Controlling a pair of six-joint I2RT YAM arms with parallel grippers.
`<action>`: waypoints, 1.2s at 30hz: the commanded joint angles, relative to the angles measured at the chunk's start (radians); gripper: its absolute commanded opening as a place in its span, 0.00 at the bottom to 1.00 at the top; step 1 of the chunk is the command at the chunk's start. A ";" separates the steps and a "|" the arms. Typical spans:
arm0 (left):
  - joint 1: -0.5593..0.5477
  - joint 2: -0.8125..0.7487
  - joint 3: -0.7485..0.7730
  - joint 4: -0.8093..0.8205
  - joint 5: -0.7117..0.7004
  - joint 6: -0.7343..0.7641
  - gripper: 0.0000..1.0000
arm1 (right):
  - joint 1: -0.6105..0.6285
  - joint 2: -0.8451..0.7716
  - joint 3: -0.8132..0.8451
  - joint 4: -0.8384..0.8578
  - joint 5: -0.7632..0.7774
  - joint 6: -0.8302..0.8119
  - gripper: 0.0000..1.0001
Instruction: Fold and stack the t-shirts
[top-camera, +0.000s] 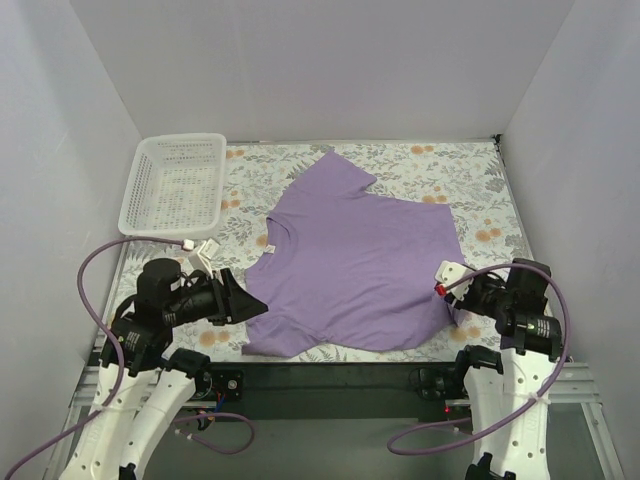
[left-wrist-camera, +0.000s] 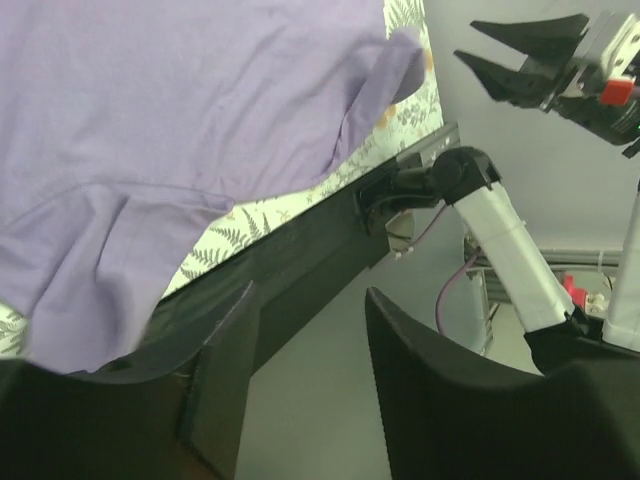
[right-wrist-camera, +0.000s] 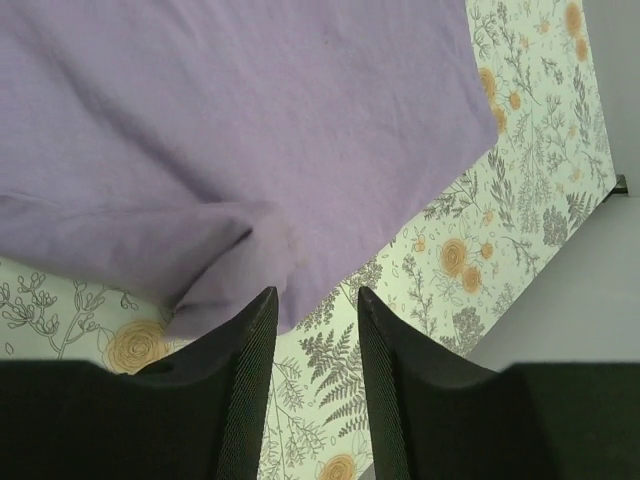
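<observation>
The plain lavender-purple cotton t-shirt (top-camera: 355, 265) lies spread and unfolded; all folding remains. Left pincer (left-wrist-camera: 310, 295) and right pincer (right-wrist-camera: 315, 300) gape empty beside its near edge.

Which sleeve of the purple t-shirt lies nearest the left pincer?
The near sleeve, lying just beside the left pincer; the far sleeve points away toward the back, well beyond it.
</observation>
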 joint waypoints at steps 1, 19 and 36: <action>-0.004 0.027 0.075 0.019 -0.066 0.040 0.46 | -0.003 0.031 0.056 -0.021 -0.054 0.034 0.46; -0.003 0.284 0.072 0.470 -0.285 0.173 0.61 | -0.003 0.307 0.082 0.237 -0.255 0.501 0.86; -0.001 0.562 0.107 0.604 -0.443 0.307 0.78 | -0.003 0.564 0.053 0.608 -0.124 0.752 0.87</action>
